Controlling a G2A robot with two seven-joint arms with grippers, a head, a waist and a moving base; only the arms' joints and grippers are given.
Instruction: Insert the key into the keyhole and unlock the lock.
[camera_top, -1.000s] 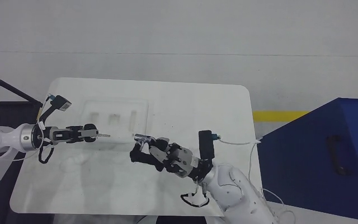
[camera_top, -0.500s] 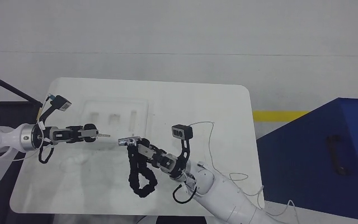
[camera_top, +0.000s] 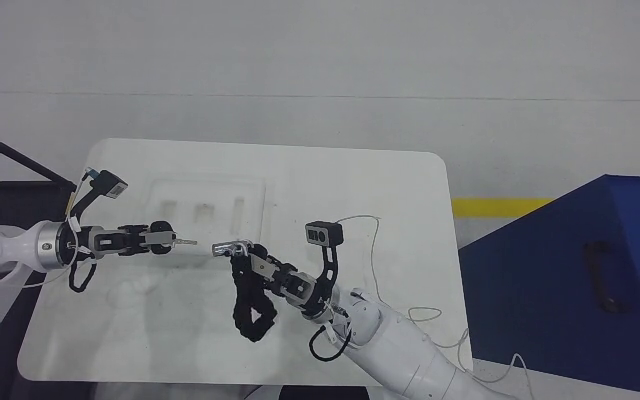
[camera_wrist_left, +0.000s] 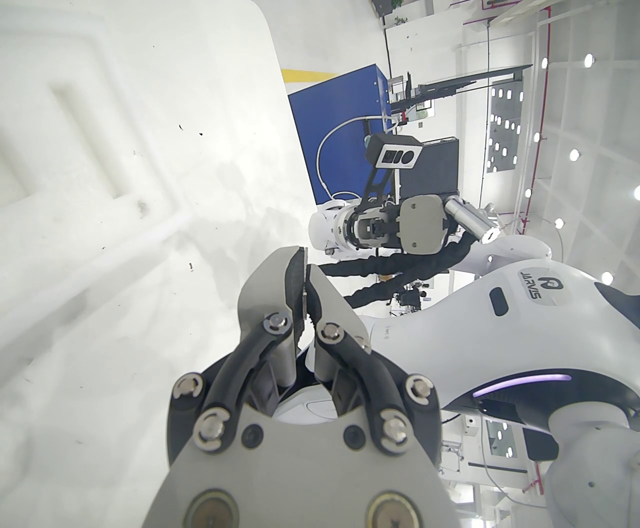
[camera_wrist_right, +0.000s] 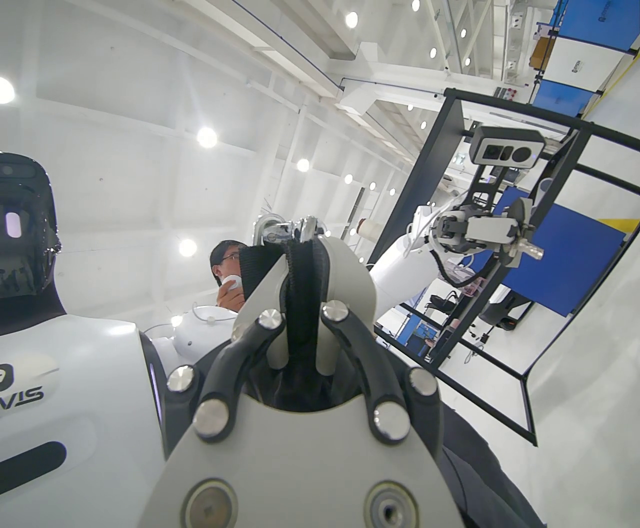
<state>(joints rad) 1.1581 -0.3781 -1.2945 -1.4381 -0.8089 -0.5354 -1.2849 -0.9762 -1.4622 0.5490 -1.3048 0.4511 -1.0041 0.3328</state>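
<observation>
**A:** Step in hand?

**B:** Judged as lining-up before insertion. A small silver metal key (camera_top: 184, 242) is pinched in the left gripper (camera_top: 170, 240). The fingers are pressed together on its head and the blade sticks out ahead of the fingertips.

**A:** And the lock?

**B:** A silver cylindrical lock (camera_top: 230, 246) on a black braided cable (camera_top: 250, 310) is clamped in the right gripper (camera_top: 246, 254), fingers closed on it. The silver end projects past the fingertips, roughly toward the left gripper. The cable loop hangs under the right gripper over the white table (camera_top: 400, 200). Whether the loop touches the table cannot be told.

**A:** Any contact between key and lock?

**B:** None is seen. The key tip and the lock end are near each other but apart, with a gap left between the two grippers. Both are held off the table.

**A:** Is the keyhole visible?

**B:** It cannot be made out, as it is too small. In the left wrist view the cylinder's end is angled somewhat off the key's line.

**A:** What does the next move call for?

**B:** By judgement, the blade is to be brought onto the cylinder's axis and rolled to suit the slot. The gap is then to be closed slowly, straight ahead of the left fingertips. The lock must be kept steady in the right gripper throughout. A twist is needed only once the key is seated.
</observation>
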